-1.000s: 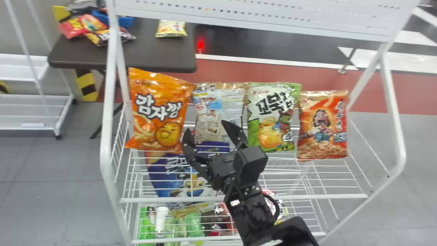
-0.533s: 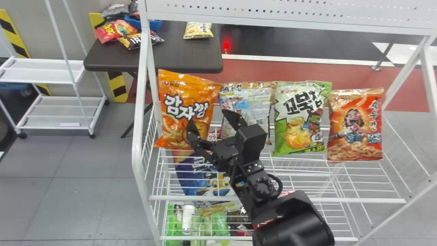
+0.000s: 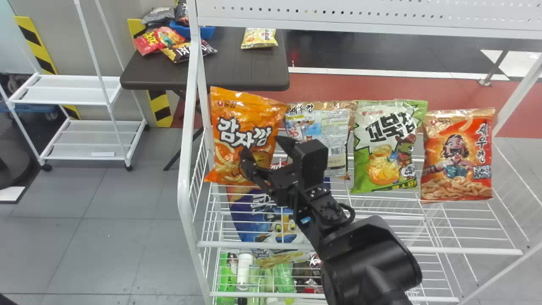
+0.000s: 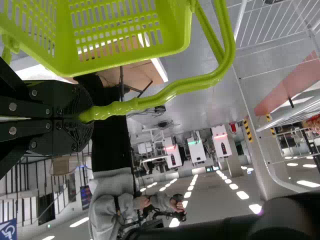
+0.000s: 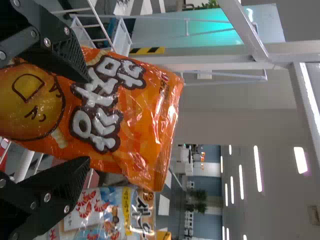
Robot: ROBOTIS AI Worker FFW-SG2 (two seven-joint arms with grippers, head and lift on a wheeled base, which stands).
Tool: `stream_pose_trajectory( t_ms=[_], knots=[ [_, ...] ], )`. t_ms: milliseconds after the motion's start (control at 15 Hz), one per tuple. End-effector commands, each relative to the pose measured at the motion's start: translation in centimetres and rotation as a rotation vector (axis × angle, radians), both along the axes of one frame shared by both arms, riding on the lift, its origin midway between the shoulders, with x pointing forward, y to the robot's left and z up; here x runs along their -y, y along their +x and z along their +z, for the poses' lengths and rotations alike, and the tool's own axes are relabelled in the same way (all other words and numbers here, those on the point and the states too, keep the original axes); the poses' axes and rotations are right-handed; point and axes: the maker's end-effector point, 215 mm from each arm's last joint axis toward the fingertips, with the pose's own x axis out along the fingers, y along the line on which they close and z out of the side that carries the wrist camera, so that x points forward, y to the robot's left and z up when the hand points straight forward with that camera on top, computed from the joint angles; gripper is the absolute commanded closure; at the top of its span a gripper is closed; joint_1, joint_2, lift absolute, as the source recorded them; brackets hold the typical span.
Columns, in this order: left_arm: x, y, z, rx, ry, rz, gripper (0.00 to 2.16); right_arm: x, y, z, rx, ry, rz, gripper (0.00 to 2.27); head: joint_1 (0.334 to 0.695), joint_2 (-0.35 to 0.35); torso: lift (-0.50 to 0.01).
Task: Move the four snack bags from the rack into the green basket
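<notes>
Evidently has the right gripper (image 3: 266,151) spread wide, near the orange bag (image 3: 230,112). In the left wrist view, clenches the left gripper (image 4: 86,116) on the handle (image 4: 175,91) of the green basket (image 4: 125,56). In the head view, lines up beside the orange bag the beige bag (image 3: 336,154), green bag (image 3: 383,146) and red bag (image 3: 457,169) on the rack (image 3: 185,169), with bottles (image 3: 244,267) lower down.

I'm counting four snack bags (image 3: 383,156) lined up across the middle of the head view, plus one blue bag (image 3: 247,216) below them. Also two white racks, one big (image 3: 465,250) and one small (image 3: 67,95) at the left, and one dark table (image 3: 241,74) upper left with one blue bin (image 3: 206,32) on it. Oh, and one green basket (image 4: 172,30), top left of the left wrist view.
</notes>
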Motion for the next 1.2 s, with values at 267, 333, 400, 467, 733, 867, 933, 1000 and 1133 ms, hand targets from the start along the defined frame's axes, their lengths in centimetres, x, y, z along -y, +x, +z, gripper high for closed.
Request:
stream_pose_trajectory(
  t_ms=[267,333,400,467,733,867,933,1000,1133],
  knots=[
    [0.4,-0.5,-0.1,-0.007,0.001,-0.014,2.11,-0.8,0.9,-2.2,-0.138,-0.006,0.048,1.72,0.695,-0.017,0.0],
    [0.3,-0.5,-0.1,-0.007,0.0,-0.014,2.12,-0.7,1.2,-2.2,-0.143,0.005,0.044,1.94,0.695,-0.017,0.0],
    [0.1,-0.6,-0.1,-0.009,-0.001,-0.012,2.11,-0.9,0.9,-2.4,-0.152,0.011,0.048,2.04,0.695,-0.018,0.0],
    [-0.1,-0.6,-0.2,-0.01,-0.002,-0.01,2.11,-1.4,0.2,-2.7,-0.157,0.016,0.055,2.17,0.695,-0.018,0.0],
    [-0.2,-1.2,0.4,-0.007,-0.018,-0.005,2.11,-2.9,-3.4,-0.4,-0.122,0.068,0.077,2.25,0.695,0.006,0.0],
    [-0.2,-1.4,0.8,0.004,-0.017,-0.004,2.12,-3.4,-5.6,1.3,-0.123,0.094,0.089,2.25,0.695,0.016,0.0],
    [-0.4,-1.6,0.9,0.005,-0.015,-0.002,2.11,-3.5,-6.8,2.3,-0.124,0.108,0.09,2.25,0.695,0.022,0.0],
    [-0.5,-1.6,1.0,0.011,-0.013,0.0,2.11,-3.3,-8.0,3.2,-0.129,0.118,0.087,2.25,0.695,0.027,0.0],
    [-0.7,-1.6,1.0,0.016,-0.003,0.006,2.11,-0.5,-10.7,5.1,-0.122,0.12,0.061,2.25,0.695,0.035,0.0]
  ],
)
